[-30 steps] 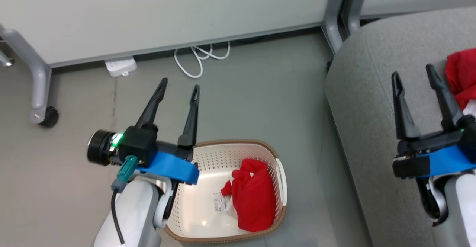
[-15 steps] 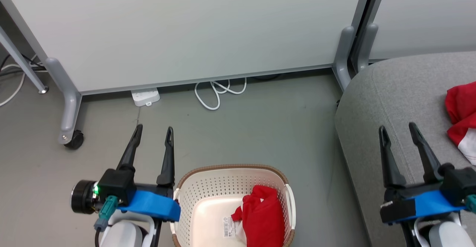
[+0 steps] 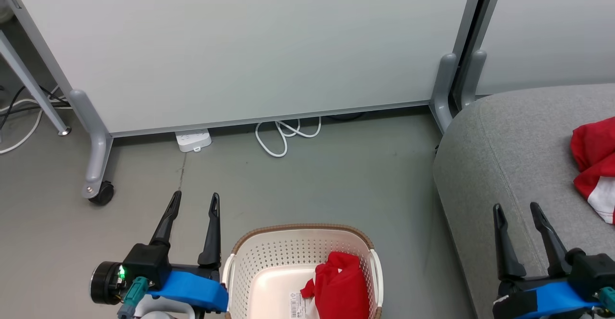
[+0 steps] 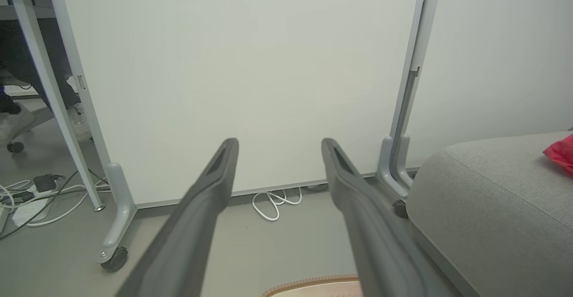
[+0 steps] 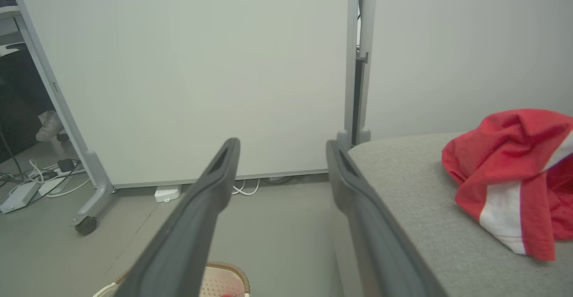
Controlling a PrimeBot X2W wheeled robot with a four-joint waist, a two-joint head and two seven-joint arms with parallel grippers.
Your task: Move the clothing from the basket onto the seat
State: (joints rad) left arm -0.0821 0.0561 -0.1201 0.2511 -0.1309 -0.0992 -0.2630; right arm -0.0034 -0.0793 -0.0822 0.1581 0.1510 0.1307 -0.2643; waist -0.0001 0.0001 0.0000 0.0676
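The left tool (image 3: 196, 195) is hovering just to the left of the basket (image 3: 302, 226). Its two long dark fingers are standing spread apart and gripping nothing, and bare grey floor (image 3: 336, 179) is showing through the gap. The right tool (image 3: 516, 206) is hanging well to the right of the basket, over the near edge of the seat (image 3: 504, 141). Its fingers are likewise spread wide and pinching nothing. Both tools are pointing toward the pale partition panel (image 3: 250, 45) that is standing beyond the basket.

The basket is sitting on the floor between the two tools, nearer the left one, with its brown-trimmed rim and perforated cream walls facing up. Inside it, a red garment (image 3: 341, 285) is lying bunched against the basket's right wall. A printed label (image 3: 298, 304) is showing on the basket's floor just left of the cloth. A second red garment (image 3: 593, 165) — red with a white panel — is lying crumpled on the seat, far to the right of the basket and beyond the right tool, touching neither finger.

The seat is rising to the right of the basket, apart from it, with a strip of floor running between them. Beyond the basket, at the foot of the panel, a white cable (image 3: 283, 139) is lying in loops. A white power strip (image 3: 193, 140) is resting beyond and left of the basket. Farther left of the basket, a black caster (image 3: 102, 193) is carrying the panel's grey leg.
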